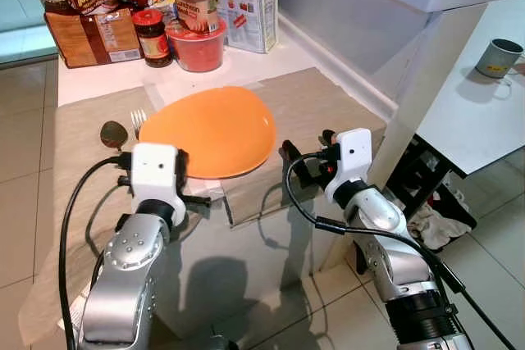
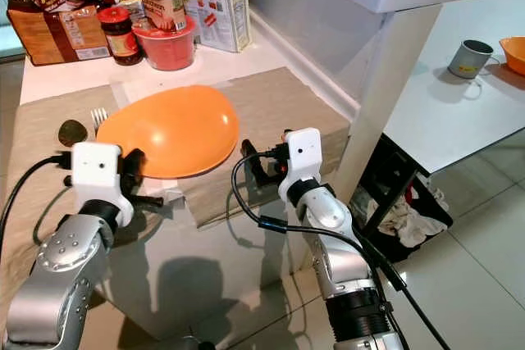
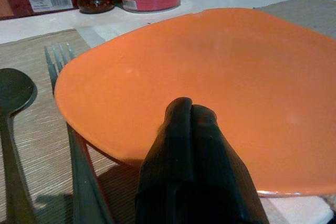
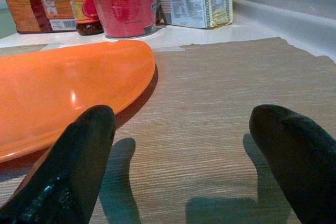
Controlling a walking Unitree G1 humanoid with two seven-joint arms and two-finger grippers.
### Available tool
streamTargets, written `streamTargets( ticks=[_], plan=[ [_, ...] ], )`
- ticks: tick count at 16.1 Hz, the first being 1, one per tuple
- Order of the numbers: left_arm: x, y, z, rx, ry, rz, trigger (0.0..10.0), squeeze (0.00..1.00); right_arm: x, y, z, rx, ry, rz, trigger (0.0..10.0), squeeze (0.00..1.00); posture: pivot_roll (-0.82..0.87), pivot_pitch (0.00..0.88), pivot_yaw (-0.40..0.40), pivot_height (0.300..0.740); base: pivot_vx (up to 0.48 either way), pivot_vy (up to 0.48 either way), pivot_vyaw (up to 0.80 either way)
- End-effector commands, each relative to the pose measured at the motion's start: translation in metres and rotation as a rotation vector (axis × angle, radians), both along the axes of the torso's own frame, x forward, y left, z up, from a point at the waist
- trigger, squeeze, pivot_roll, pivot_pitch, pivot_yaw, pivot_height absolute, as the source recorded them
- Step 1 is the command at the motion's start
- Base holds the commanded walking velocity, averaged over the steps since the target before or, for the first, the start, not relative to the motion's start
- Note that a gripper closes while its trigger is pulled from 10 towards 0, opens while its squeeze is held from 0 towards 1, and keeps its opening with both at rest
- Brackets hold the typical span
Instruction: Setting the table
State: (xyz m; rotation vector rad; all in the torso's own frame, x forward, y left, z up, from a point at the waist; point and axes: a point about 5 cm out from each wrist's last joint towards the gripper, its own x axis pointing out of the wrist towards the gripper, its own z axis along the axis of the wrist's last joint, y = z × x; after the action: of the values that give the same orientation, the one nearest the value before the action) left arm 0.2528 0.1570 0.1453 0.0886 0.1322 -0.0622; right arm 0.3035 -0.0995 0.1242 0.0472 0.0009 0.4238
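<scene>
An orange plate [image 1: 209, 130] lies across two beige placemats [image 1: 320, 104] on the white table. A fork [image 1: 138, 119] and a dark spoon [image 1: 113, 133] lie side by side on the left mat, just left of the plate. My left gripper [image 3: 184, 114] is shut, its fingertips pressed together at the plate's near left rim, with nothing visible between them. My right gripper [image 4: 194, 145] is open and hovers low over the right mat, close to the plate's right edge.
At the back stand a red tub [image 1: 197, 47], a dark jar [image 1: 152, 37], instant noodle packs and a white box [image 1: 246, 6]. A white counter post [image 1: 418, 96] rises at the right. A grey mug [image 1: 498, 57] sits on the lower white table.
</scene>
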Motion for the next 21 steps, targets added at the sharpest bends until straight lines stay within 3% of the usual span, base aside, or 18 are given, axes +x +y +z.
streamTargets(
  ticks=[1,9,14,21],
  plan=[
    [0.002,-0.008,0.003,-0.002,0.006,-0.049,0.0,0.00,0.004,0.002,0.006,-0.002,-0.025,0.002,10.0,0.00,0.06,0.000,0.020,0.740,0.000,0.000,0.00],
    [0.016,-0.038,0.020,-0.034,-0.028,-0.222,0.0,0.00,0.005,0.000,0.006,-0.005,-0.019,-0.004,10.0,0.00,0.05,0.000,0.023,0.740,0.000,0.000,0.00],
    [0.024,-0.013,0.012,0.037,0.017,-0.111,0.0,0.00,0.005,0.000,0.006,-0.008,-0.016,-0.004,10.0,0.00,0.05,0.000,0.018,0.740,0.000,0.000,0.00],
    [0.035,-0.011,0.004,0.097,0.151,-0.139,0.0,0.00,0.006,0.003,0.007,-0.007,-0.013,0.006,10.0,0.00,0.06,0.000,0.018,0.740,0.000,0.000,0.00]
  ],
)
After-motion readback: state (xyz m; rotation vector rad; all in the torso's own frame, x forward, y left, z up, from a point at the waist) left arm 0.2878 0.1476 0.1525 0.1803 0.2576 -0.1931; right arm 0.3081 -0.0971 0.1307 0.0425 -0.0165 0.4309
